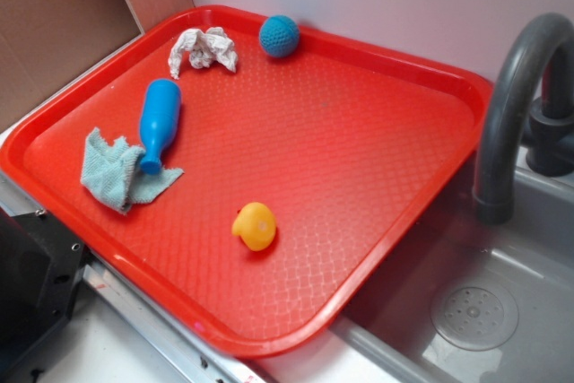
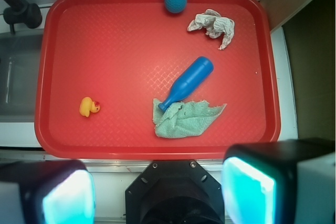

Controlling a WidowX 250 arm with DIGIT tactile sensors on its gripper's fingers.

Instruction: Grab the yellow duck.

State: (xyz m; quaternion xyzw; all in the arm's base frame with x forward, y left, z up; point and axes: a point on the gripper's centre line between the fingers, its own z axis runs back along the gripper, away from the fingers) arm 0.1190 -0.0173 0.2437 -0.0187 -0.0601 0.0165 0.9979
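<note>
The yellow duck (image 1: 255, 225) lies on the red tray (image 1: 359, 132) near its front edge, apart from the other things. In the wrist view the yellow duck (image 2: 88, 106) sits at the tray's left side. My gripper (image 2: 157, 192) is open and empty, with its two cyan-padded fingers (image 2: 68, 198) wide apart at the bottom of the wrist view, high above and outside the tray's (image 2: 105, 35) near rim. The gripper is not in the exterior view.
A blue bottle (image 1: 159, 122) lies with its neck on a green cloth (image 1: 117, 172). A crumpled white rag (image 1: 204, 49) and a blue knitted ball (image 1: 279, 36) lie at the tray's back. A grey sink (image 1: 502, 293) with a faucet (image 1: 520, 105) is at right.
</note>
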